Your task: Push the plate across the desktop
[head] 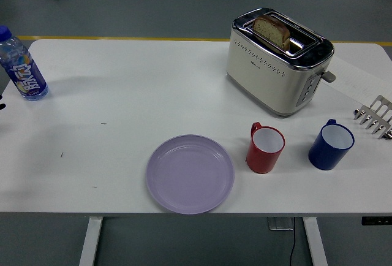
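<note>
Lilac plate (pixel 190 173) near table's (pixel 122 94) front edge, bottle (pixel 22 67) label unreadable — only the left hand's fingertips visible.

Table: white table (pixel 122 94) – a wide top, its near edge along the bottom of the view.
Plate: lilac plate (pixel 190 173) lies flat near the front edge, about the middle.
Red mug: red mug (pixel 265 148) stands upright just right of the plate, apart from it.
Blue mug: blue mug (pixel 331 145) stands right of the red one, not touching.
Toaster: cream toaster (pixel 278 60) sits behind the mugs – a bread slice (pixel 272 30) stands in its slot.
Bottle: water bottle (pixel 22 67) stands upright at the far left edge.
Rack: metal rack (pixel 375 116) at the right edge, partly cut off.
</note>
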`<state>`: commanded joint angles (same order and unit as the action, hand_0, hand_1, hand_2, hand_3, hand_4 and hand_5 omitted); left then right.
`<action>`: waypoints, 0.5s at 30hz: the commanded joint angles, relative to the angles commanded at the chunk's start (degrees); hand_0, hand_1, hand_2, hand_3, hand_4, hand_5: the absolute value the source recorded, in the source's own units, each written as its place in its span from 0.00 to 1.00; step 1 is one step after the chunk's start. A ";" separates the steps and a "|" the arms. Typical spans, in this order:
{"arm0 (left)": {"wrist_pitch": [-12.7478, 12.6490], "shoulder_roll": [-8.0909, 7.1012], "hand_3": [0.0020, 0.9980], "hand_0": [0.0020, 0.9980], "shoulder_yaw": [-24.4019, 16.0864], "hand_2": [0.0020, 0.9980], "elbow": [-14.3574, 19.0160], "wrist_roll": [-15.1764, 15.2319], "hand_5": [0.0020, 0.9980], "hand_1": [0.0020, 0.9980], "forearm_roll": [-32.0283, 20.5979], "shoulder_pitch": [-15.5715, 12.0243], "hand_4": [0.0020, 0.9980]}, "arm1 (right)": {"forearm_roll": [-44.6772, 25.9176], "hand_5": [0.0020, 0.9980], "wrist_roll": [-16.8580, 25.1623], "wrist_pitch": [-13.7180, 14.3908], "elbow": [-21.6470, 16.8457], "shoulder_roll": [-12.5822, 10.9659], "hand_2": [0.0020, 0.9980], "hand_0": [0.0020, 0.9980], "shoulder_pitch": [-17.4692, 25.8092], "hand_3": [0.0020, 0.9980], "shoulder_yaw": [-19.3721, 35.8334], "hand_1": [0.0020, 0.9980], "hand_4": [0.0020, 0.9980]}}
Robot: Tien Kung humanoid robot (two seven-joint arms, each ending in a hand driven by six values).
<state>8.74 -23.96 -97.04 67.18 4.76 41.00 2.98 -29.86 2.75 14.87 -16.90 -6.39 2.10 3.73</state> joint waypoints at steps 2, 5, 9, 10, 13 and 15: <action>0.29 0.01 0.64 0.63 -0.32 0.69 -0.18 -0.35 1.00 0.71 0.19 -0.07 0.48 | 0.03 0.40 -0.02 0.00 0.01 0.02 0.66 0.56 -0.03 0.59 0.03 0.55 0.35; 0.26 0.21 0.64 0.63 -0.76 0.69 -0.42 -0.52 1.00 0.71 0.24 -0.16 0.48 | 0.02 0.40 -0.03 0.00 0.00 0.01 0.66 0.56 -0.11 0.59 -0.01 0.55 0.35; -0.02 0.39 0.64 0.63 -0.89 0.69 -0.54 -0.54 1.00 0.71 0.19 -0.29 0.48 | 0.06 0.40 -0.01 0.01 -0.02 -0.01 0.66 0.56 -0.16 0.59 -0.03 0.55 0.35; -0.11 0.47 0.64 0.63 -0.93 0.69 -0.59 -0.53 1.00 0.71 0.13 -0.31 0.48 | 0.04 0.40 0.00 0.01 -0.01 -0.02 0.66 0.56 -0.17 0.59 -0.05 0.55 0.35; -0.20 0.54 0.64 0.63 -0.97 0.69 -0.62 -0.49 1.00 0.71 0.08 -0.35 0.49 | 0.03 0.40 0.01 0.01 0.00 -0.03 0.66 0.56 -0.20 0.59 -0.07 0.55 0.35; -0.30 0.62 0.64 0.63 -1.00 0.69 -0.61 -0.46 1.00 0.71 -0.01 -0.39 0.49 | 0.03 0.40 0.02 -0.01 0.00 -0.06 0.66 0.56 -0.20 0.59 -0.11 0.55 0.35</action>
<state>8.44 -23.34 -98.04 66.57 4.30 40.98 2.59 -29.83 2.77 14.86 -16.89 -6.44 1.90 3.61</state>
